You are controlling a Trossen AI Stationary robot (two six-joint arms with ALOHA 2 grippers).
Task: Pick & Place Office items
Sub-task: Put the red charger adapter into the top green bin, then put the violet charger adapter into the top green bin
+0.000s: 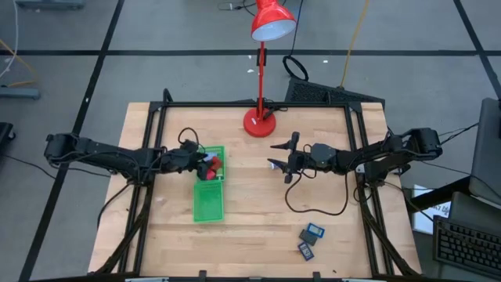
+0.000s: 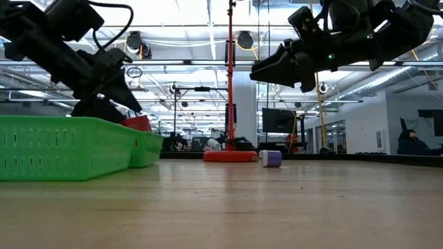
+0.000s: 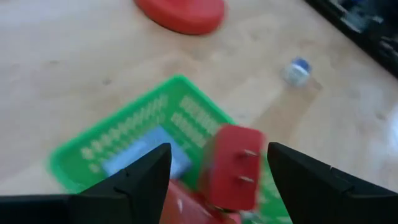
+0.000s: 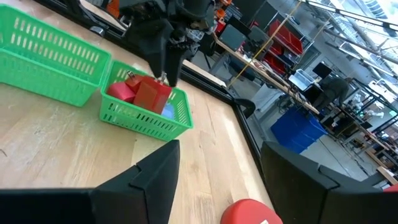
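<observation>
Red rigid plastic block (image 3: 231,167) sits between the left gripper (image 3: 219,163) fingers, spread wide over the green mesh tray (image 1: 208,202), centre-left. Light, hard, slick: pinch flat sides. Right gripper (image 1: 286,162) hovers mid-frame, fingers part-open, empty.

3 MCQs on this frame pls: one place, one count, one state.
1. Where is the left tool?
A. over the green tray
B. beside the lamp base
C. by the two dark pieces

2. How many dark blue-faced rectangles lie near the table's front edge?
A. one
B. two
C. four

3. The left tool's jaws are:
A. open, a red block between them
C. clamped on the lamp pole
B. shut, empty

Key: 1 A, the high view shows it above the tray's far compartment. 2 B, a pair shows at front right. 3 A, the left wrist view shows gaps on both sides of the block.
</observation>
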